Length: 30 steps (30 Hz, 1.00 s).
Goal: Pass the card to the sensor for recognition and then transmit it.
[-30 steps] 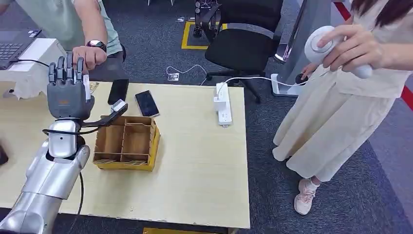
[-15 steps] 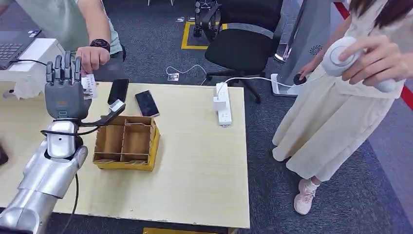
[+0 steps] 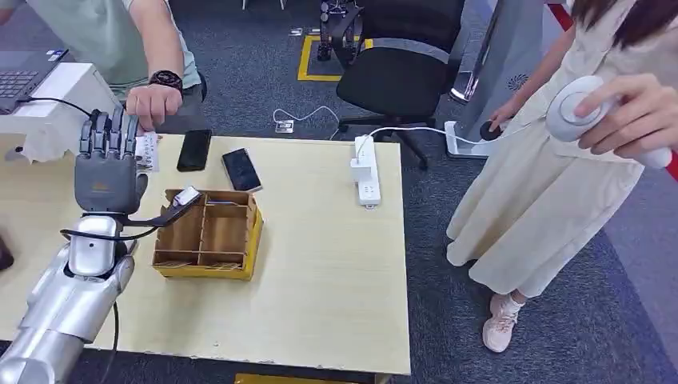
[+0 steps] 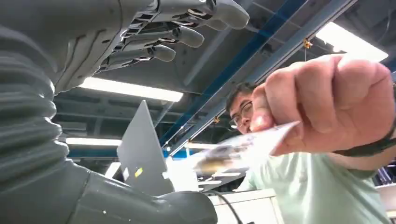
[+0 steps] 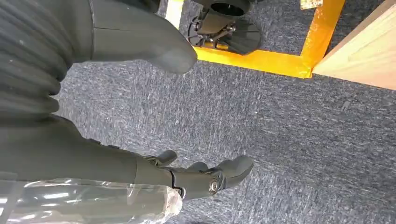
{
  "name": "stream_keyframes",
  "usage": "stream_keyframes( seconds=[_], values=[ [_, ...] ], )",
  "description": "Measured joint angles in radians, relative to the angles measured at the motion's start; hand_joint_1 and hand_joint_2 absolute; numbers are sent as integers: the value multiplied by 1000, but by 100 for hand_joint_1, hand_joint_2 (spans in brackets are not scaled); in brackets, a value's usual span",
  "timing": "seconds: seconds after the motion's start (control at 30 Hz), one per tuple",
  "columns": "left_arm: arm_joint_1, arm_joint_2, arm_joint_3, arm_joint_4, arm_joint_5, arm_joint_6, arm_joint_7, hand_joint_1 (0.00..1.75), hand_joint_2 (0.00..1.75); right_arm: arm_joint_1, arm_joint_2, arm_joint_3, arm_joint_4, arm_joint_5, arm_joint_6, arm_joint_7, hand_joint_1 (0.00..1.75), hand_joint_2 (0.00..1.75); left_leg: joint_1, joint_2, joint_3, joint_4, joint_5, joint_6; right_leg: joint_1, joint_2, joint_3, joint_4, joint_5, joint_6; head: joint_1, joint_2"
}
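Note:
A person's hand [image 3: 152, 102] at the table's far left edge pinches the white card [image 3: 146, 152]. My left hand [image 3: 104, 172] stands upright just left of the card, fingers straight and spread, holding nothing. In the left wrist view the card [image 4: 243, 149] is blurred in the person's hand [image 4: 336, 102], beyond my left hand [image 4: 93, 42], between its fingers [image 4: 187, 35] and thumb without touching either. My right hand [image 5: 93, 154] hangs over the grey carpet with loosely spread fingers, empty.
A wooden divided box [image 3: 209, 234] sits right of my left arm. Two dark phones [image 3: 194, 150] [image 3: 241, 169] and a white power strip [image 3: 365, 172] lie further back. A white box [image 3: 56, 100] and a laptop [image 3: 24, 76] stand far left. A second person [image 3: 560, 176] stands right of the table.
The card is still in the person's hand. My left hand has dropped slightly.

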Motion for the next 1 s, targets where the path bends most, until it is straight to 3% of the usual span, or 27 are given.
stream_keyframes(
  seconds=[0.43,0.47,0.63,0.67,0.7,0.73,1.0],
  values=[
    [28,5,32,-14,0,34,-21,0,175,2,-3,-6,8,-16,-16,-2,0,175,0,0,0,0,0,0,0,0,0,0,0,0,0,0],
    [28,5,32,-14,0,38,-23,19,175,2,-3,-6,9,-18,-16,-2,0,175,0,0,0,0,0,0,0,0,0,0,0,0,0,0],
    [27,5,35,-14,0,55,-38,19,175,2,-5,-6,14,-20,-23,-3,0,175,0,0,0,0,0,0,0,0,0,0,0,0,0,0],
    [26,5,35,-14,0,58,-38,147,175,2,-5,-6,14,-20,-24,-3,0,175,0,0,0,0,0,0,0,0,0,0,0,0,0,0],
    [26,5,35,-14,0,60,-38,162,175,2,-5,-7,15,-20,-26,-3,0,175,0,0,0,0,0,0,0,0,0,0,0,0,0,0],
    [26,5,36,-14,0,61,-38,175,175,2,-5,-7,15,-20,-27,-3,0,175,0,0,0,0,0,0,0,0,0,0,0,0,0,0],
    [22,3,47,-14,0,72,-56,175,175,2,-6,-7,21,-24,-33,-5,0,175,0,0,0,0,0,0,0,0,0,0,0,0,0,0]
  ],
)
